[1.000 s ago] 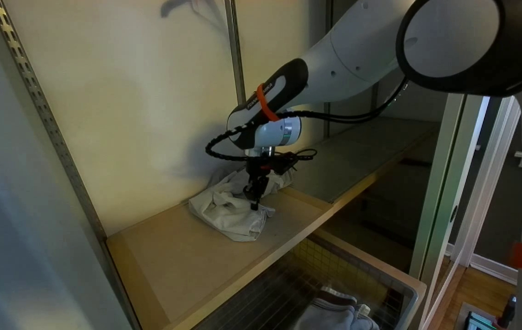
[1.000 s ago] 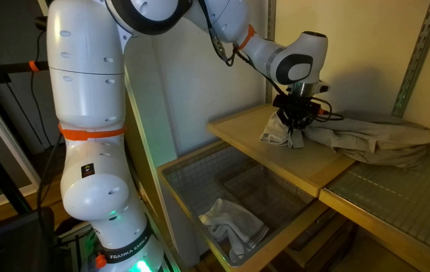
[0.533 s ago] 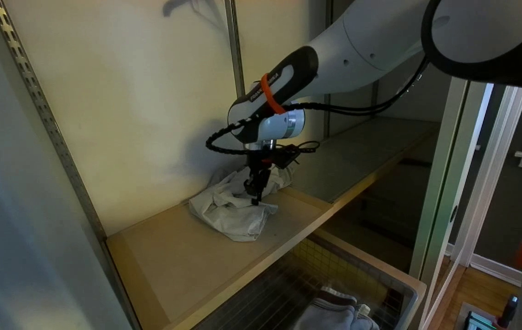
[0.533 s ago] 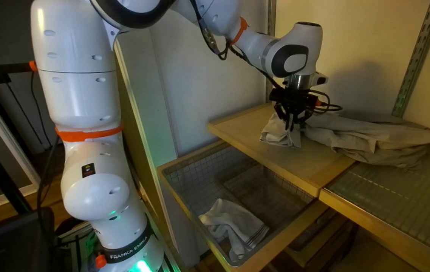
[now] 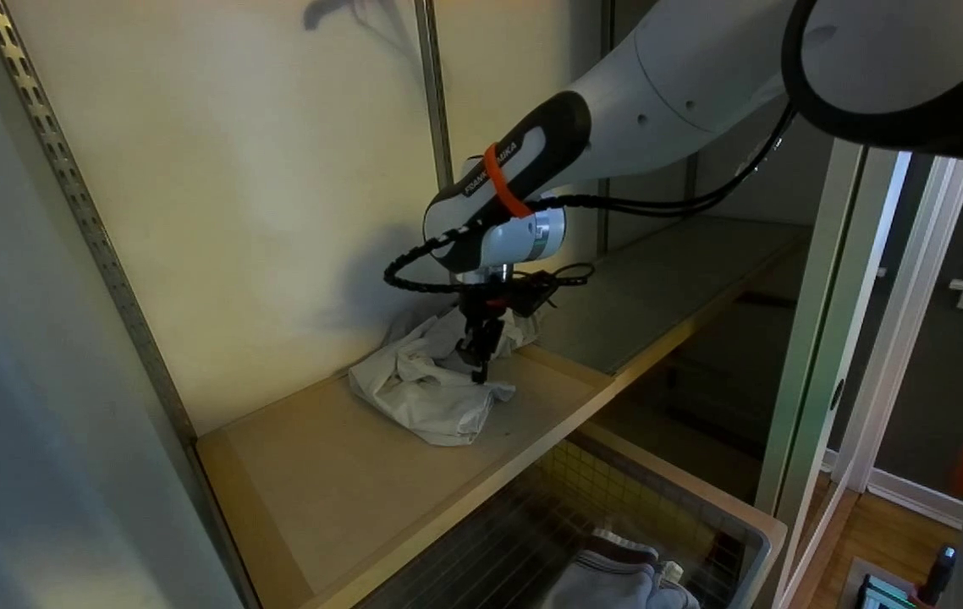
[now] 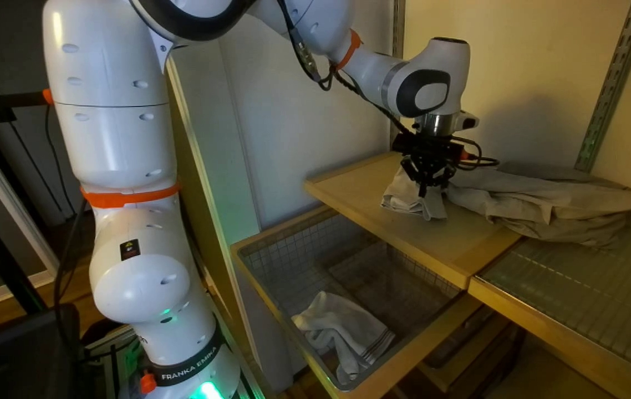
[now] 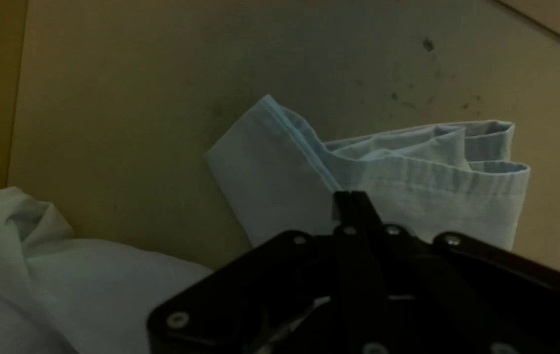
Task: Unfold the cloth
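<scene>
Dim wrist view, soft shadow (image 5: 373, 269) on yellow-toned wall (image 5: 253, 186), bright green light (image 6: 209, 390)

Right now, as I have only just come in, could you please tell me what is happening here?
A robot arm has its gripper down at the pale cloth on the shelf, to unfold it. The fingers are together, though I cannot tell whether they pinch the cloth. The cloth lies bunched and creased, so the unfolding is not finished. Below, a striped cloth rests in a basket.

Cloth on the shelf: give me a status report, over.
Gripper shut at cloth, hold unclear. Cloth folded and crumpled on shelf. Wall alongside may limit spreading.
</scene>
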You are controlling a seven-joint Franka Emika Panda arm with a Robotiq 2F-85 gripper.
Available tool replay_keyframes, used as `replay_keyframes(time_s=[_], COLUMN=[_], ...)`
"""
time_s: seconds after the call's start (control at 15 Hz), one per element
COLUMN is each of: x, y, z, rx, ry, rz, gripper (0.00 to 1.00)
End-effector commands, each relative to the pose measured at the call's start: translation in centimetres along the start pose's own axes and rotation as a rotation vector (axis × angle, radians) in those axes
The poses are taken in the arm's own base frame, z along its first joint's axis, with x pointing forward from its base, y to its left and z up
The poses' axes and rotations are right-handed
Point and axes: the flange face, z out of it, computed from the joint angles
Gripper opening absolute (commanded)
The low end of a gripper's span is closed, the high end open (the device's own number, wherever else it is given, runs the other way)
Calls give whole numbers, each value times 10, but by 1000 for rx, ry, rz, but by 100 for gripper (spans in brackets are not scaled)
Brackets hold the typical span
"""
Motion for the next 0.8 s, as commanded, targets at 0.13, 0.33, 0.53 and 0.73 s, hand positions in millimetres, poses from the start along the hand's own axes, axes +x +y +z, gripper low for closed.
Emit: replay_keyframes(time_s=[0.13,0.33,0.53,0.73], x=[-4,8,26,49], y=[-13,-49,-104,-163], z=[-10,-41,-75,-107], rx=[-4,-7,12,42], ry=[-1,84,200,350], rz=[0,-113,-238,-323], gripper=[0,0,0,0])
